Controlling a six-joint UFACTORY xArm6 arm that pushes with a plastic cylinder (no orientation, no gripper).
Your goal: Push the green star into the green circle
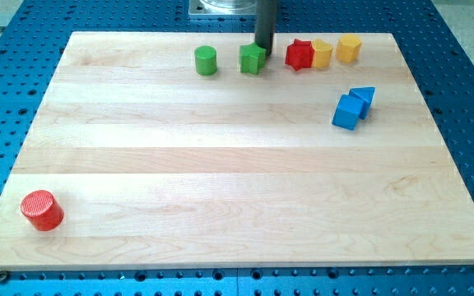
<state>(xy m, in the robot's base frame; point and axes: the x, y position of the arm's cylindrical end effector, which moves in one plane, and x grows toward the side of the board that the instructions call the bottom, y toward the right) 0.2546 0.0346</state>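
The green star [253, 59] lies near the view's top edge of the wooden board [220, 189], a little right of centre. The green circle [206, 60], a short cylinder, stands to its left with a small gap between them. My tip [263, 47] comes down from the view's top and ends at the star's upper right corner, touching or almost touching it.
A red star [299, 55], a yellow block [322, 53] and a second yellow block [349, 48] sit in a row right of my tip. Two blue blocks [352, 108] sit together lower right. A red cylinder [42, 210] stands at the bottom left.
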